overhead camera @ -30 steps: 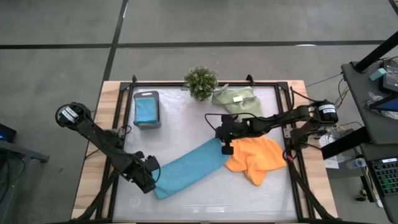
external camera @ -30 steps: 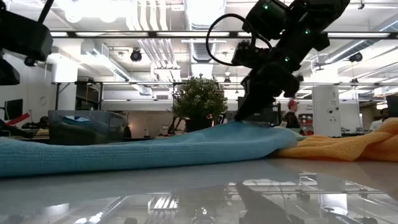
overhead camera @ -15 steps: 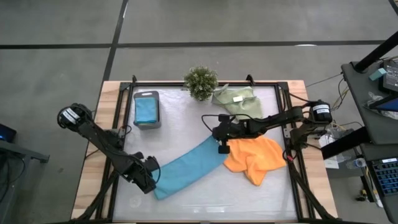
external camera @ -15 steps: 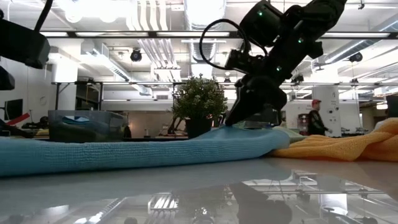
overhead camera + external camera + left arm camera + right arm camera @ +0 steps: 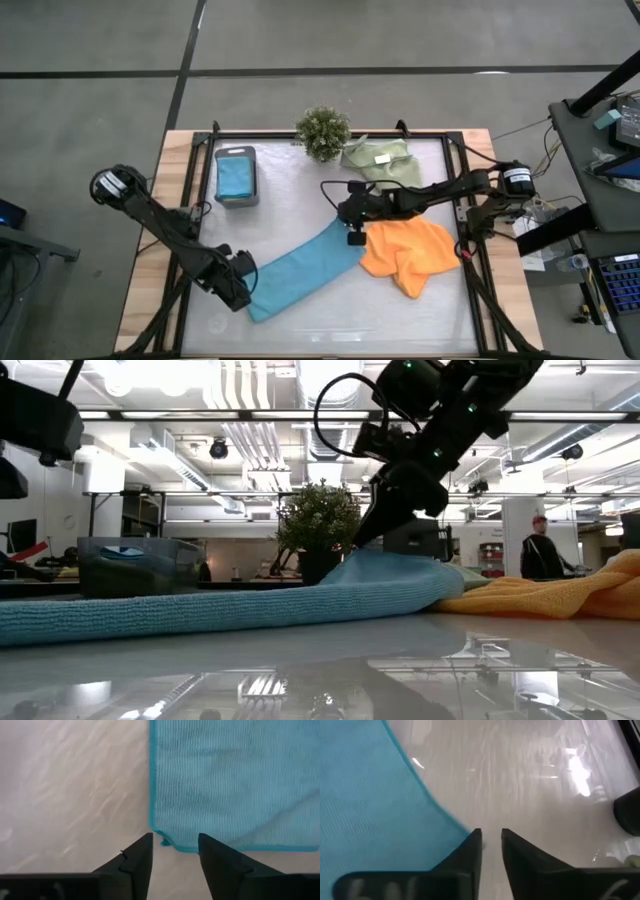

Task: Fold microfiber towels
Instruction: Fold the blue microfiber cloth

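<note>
A teal-blue towel (image 5: 300,272), a long strip, lies slantwise on the table from near left to centre. My left gripper (image 5: 244,290) points down at its near-left corner (image 5: 162,840); the fingers stand open on either side of that corner, which lies flat. My right gripper (image 5: 351,233) slants down over the strip's far-right end (image 5: 350,560), open by a narrow gap (image 5: 490,837) with bare table showing between the fingers. An orange towel (image 5: 405,255) lies crumpled to the right, and a sage-green towel (image 5: 380,162) with a white tag at the back. My right gripper has the teal towel's far-right corner (image 5: 465,830) right beside one finger (image 5: 476,845), not between the two. In the low view the cloth rises to a small peak at the fingertips. Whether the finger touches it, I cannot tell.
A dark grey tray (image 5: 236,192) at the back left holds a folded teal towel (image 5: 236,172). A small bushy plant (image 5: 323,130) stands at the back centre. The orange towel's edge lies under the right arm. Bare tabletop (image 5: 330,320) runs along the near edge.
My right gripper has shifted a little toward the table's left and far side over the teal towel's far-right end, which now stands in a slightly higher peak beneath it. The rest of the strip has stayed put.
</note>
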